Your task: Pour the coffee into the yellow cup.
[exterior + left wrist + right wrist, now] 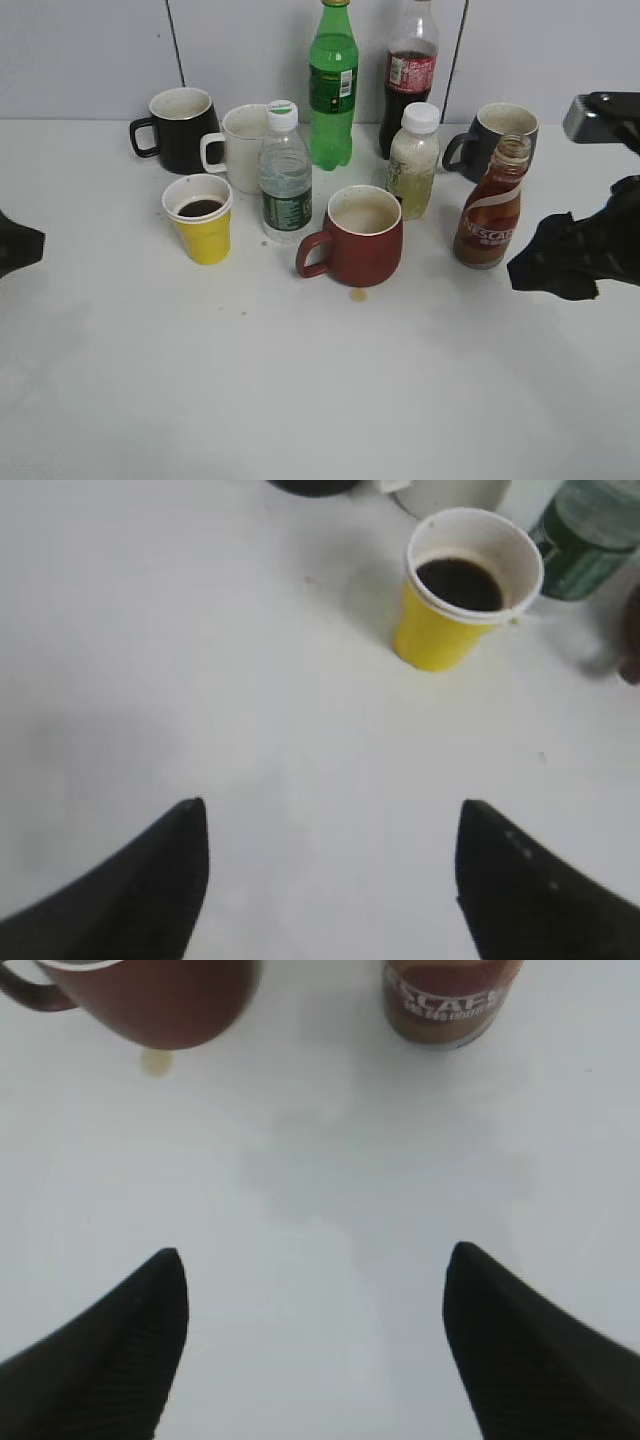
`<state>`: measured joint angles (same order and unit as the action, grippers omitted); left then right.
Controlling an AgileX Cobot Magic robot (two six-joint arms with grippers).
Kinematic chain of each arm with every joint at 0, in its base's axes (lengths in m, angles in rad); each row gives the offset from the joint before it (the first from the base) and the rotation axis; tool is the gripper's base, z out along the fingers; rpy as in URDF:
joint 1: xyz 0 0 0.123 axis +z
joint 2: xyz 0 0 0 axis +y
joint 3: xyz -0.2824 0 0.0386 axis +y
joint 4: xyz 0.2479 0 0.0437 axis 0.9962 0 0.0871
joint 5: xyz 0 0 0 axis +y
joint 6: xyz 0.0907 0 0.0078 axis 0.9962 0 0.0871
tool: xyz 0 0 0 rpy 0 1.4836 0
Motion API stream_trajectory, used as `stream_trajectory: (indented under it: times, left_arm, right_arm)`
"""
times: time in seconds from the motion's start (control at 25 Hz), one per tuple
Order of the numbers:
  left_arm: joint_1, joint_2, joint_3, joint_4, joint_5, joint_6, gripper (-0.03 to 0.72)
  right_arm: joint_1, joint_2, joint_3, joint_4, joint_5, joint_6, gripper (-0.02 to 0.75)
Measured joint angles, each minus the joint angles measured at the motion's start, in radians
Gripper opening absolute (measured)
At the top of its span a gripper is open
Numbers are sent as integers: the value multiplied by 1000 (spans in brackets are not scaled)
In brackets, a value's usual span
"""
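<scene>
1. The Nescafe bottle stands uncapped, right of the red mug. Glass is likely rigid, smooth and breakable; grip the narrow waist.
2. The yellow cup, far left, already holds coffee; it probably crushes easily.
3. The left gripper and right gripper are both spread and empty.
4. Only the exterior view shows the bottle's open neck.

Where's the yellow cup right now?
In the exterior view the yellow cup stands left of centre, beside the water bottle and in front of the white mug, with dark liquid inside.
</scene>
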<state>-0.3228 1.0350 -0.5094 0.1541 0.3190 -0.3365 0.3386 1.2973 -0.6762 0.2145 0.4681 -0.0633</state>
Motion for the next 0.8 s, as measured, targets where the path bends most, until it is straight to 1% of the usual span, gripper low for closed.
stream_trajectory:
  times: [0.08, 0.12, 0.16, 0.32, 0.4, 0.52, 0.6, 0.64, 0.72, 0.76, 0.8]
  left_arm:
    - [-40, -101, -37, -4, 174, 0, 584]
    - [-42, -101, -40, -5, 174, 0, 584]
    - [-56, -173, -78, -7, 291, 0, 584]
    - [-63, -375, -173, -7, 527, 0, 584]
    - [-63, -456, -189, -7, 618, 0, 584]
    - [-63, -565, -188, -7, 756, 1, 584]
    - [-63, -619, -178, -7, 795, 19, 584]
    - [-63, -654, -165, -7, 810, 46, 584]
    - [-63, -687, -151, -9, 820, 77, 584]
    - [-63, -735, -128, -9, 829, 123, 584]
    - [-63, -751, -119, -9, 829, 137, 584]
  right_arm:
    - [0, -66, -14, 0, 96, 0, 594]
    - [0, -102, -16, 0, 143, 0, 594]
    - [0, -139, -18, -1, 188, 0, 594]
    - [0, -287, -18, -25, 343, 0, 594]
    - [0, -363, -18, -54, 403, 0, 594]
    - [0, -490, -18, -128, 482, 0, 594]
    - [0, -597, -18, -168, 534, 0, 594]
    - [0, -636, -15, -180, 550, 0, 594]
    - [0, -741, -3, -188, 576, 0, 594]
    - [0, -787, 8, -188, 581, 0, 594]
    - [0, -841, 18, -188, 586, 0, 594]
